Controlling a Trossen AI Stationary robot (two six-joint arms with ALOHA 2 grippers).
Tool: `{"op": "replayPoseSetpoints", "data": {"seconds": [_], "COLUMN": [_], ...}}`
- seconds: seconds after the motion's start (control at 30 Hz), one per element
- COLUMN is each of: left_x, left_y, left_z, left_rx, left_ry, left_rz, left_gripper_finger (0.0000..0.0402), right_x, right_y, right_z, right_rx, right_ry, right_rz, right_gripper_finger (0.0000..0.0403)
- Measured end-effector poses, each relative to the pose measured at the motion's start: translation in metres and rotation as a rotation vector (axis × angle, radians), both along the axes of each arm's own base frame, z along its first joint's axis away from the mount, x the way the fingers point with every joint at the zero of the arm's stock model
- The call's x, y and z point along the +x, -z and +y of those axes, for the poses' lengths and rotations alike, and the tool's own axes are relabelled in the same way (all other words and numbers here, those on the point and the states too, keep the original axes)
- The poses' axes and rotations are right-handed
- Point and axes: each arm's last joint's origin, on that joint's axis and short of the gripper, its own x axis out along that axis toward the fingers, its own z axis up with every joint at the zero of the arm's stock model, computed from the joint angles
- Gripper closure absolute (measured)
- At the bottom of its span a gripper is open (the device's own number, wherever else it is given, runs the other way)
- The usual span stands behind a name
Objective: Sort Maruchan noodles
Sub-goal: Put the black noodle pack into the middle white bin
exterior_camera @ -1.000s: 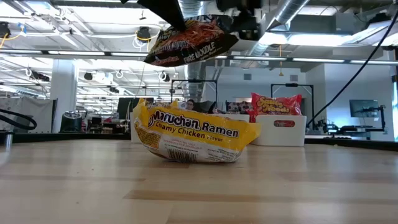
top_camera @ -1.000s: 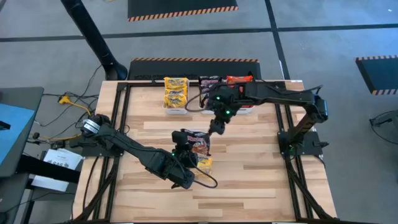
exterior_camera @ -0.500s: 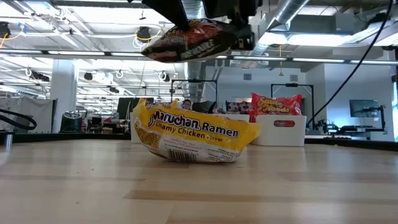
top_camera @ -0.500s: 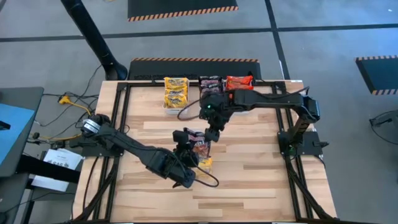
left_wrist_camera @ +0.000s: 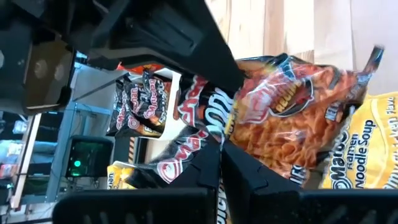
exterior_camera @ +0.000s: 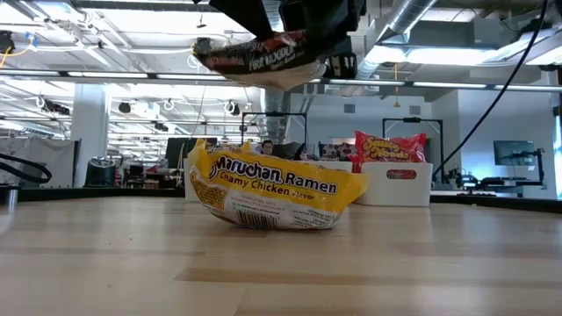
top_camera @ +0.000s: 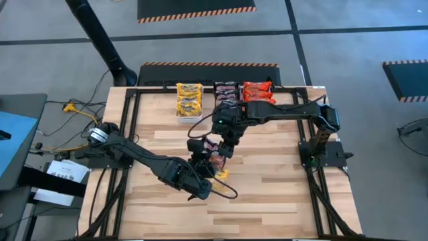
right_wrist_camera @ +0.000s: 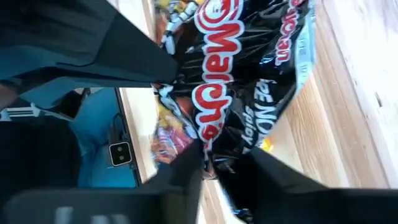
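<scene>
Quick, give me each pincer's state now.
Left pincer: shut on the dark noodle packet, held above the table.
Right pincer: closing on the same packet; grip cannot be told.

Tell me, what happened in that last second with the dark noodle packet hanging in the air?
The right gripper moved in from the bins toward the table's middle and closed its fingers on the dark packet, which the left gripper holds shut above the table. The packet tipped flatter and stayed at about the same height. The yellow packet on the table and the bins with their sorted packets stayed put.
</scene>
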Motion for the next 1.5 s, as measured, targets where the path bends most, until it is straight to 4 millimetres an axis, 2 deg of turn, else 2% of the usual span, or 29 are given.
{"op": "replayPoseSetpoints", "data": {"seconds": [0.13,0.17,0.4,0.5,0.83,1.0,1.23,1.33,1.5], "left_x": [0.0,0.0,-0.001,-0.008,-0.052,-0.078,-0.108,-0.116,-0.131], "left_y": [0.0,0.0,0.0,-0.006,-0.038,-0.049,-0.065,-0.068,-0.073], "left_z": [0.0,0.0,-0.004,-0.008,0.0,0.008,0.021,0.027,0.038], "left_rx": [0.004,0.004,-0.012,-0.004,-0.068,-0.101,-0.141,-0.149,-0.164], "left_ry": [0.005,0.005,0.017,0.015,-0.067,-0.135,-0.219,-0.219,-0.223], "left_rz": [0.002,0.002,0.0,-0.023,-0.069,-0.065,-0.098,-0.103,-0.122], "left_gripper_finger": [0.0402,0.0402,0.0401,0.0401,0.0401,0.0401,0.0401,0.0401,0.0401], "right_x": [0.0,0.0,-0.002,-0.006,-0.02,-0.027,-0.032,-0.031,-0.039], "right_y": [0.0,0.0,0.001,0.003,0.01,0.005,-0.015,-0.022,-0.022], "right_z": [0.001,0.002,0.003,0.002,-0.001,-0.007,-0.028,-0.044,-0.074], "right_rx": [-0.003,-0.01,-0.024,-0.046,-0.216,-0.363,-0.627,-0.704,-0.805], "right_ry": [-0.008,-0.02,-0.04,-0.035,-0.063,-0.109,-0.161,-0.178,-0.209], "right_rz": [-0.003,-0.008,0.013,0.052,0.195,0.214,0.184,0.139,0.184], "right_gripper_finger": [0.0379,0.0389,0.0396,0.0397,0.0397,0.0397,0.0397,0.0397,0.0397]}}
